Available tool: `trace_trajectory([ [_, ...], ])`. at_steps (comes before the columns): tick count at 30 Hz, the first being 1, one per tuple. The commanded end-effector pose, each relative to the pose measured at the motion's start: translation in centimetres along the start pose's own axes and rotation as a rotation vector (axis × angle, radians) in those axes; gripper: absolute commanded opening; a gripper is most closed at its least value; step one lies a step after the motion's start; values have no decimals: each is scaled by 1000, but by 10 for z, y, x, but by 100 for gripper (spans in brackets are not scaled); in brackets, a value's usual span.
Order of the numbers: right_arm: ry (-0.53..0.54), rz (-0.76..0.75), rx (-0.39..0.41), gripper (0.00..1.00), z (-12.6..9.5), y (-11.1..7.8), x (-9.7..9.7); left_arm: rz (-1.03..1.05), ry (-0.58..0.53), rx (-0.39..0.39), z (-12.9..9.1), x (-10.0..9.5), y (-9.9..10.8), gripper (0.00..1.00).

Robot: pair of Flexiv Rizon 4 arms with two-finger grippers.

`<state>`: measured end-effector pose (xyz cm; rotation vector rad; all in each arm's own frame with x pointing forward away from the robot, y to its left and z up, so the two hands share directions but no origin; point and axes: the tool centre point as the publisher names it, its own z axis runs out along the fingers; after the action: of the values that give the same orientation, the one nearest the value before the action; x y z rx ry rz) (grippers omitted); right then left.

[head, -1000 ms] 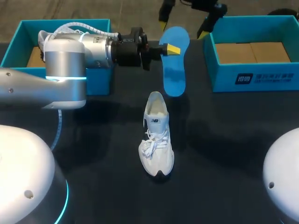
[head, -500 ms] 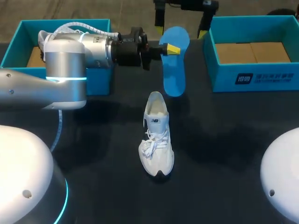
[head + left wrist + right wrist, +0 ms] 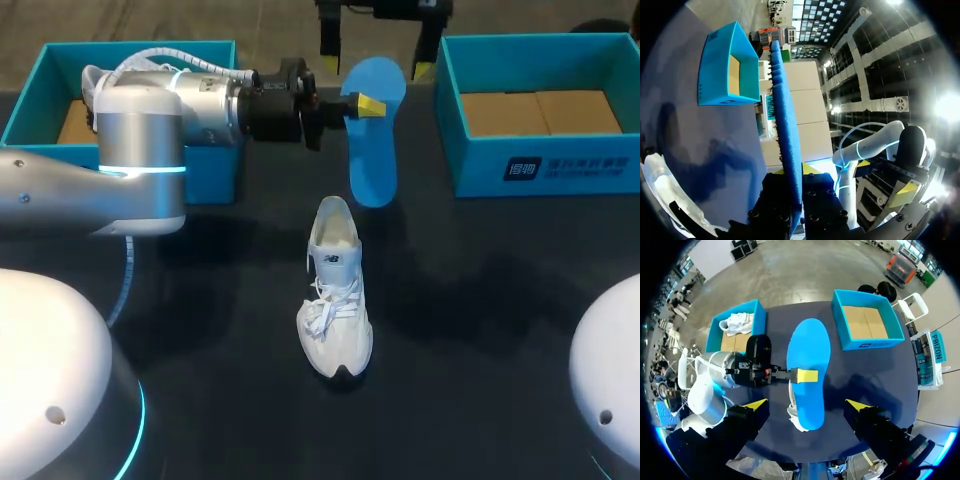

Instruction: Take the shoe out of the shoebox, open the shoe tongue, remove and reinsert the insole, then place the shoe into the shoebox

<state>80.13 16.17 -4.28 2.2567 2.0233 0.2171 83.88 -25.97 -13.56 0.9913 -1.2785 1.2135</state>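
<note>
Dark counter point(image 3: 500, 330) carries the white shoe point(image 3: 335, 290) at its middle. The left gripper point(image 3: 362, 104) is clenched on the blue insole point(image 3: 376, 160), in air beyond the shoe; the right gripper point(image 3: 376, 45) hangs released above it.

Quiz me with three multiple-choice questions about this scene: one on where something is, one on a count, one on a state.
1. Where is the blue insole? A inside the shoe; B in a box; C in the left gripper, above the table.
2. How many teal boxes? A one; B two; C three.
3. The right gripper is: A open, empty; B shut on a shoe; C shut on the insole.
Answers: C, its fingers clamp the insole's edge; B, left box and right box; A, its yellow tips stand wide apart, gripping nothing.
</note>
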Motion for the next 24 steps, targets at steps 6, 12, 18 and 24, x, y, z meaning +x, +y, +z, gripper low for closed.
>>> trace_trajectory([
  [6,3,1,-2,100,0,-1,-1,0,-3,0,0,0,0,0],
  [12,3,1,-2,100,0,-1,-1,0,-3,0,0,0,0,0],
  [18,3,1,-2,100,0,-1,-1,0,-3,0,0,0,0,0],
  [24,27,4,12,100,0,3,-12,0,-3,0,0,0,0,0],
])
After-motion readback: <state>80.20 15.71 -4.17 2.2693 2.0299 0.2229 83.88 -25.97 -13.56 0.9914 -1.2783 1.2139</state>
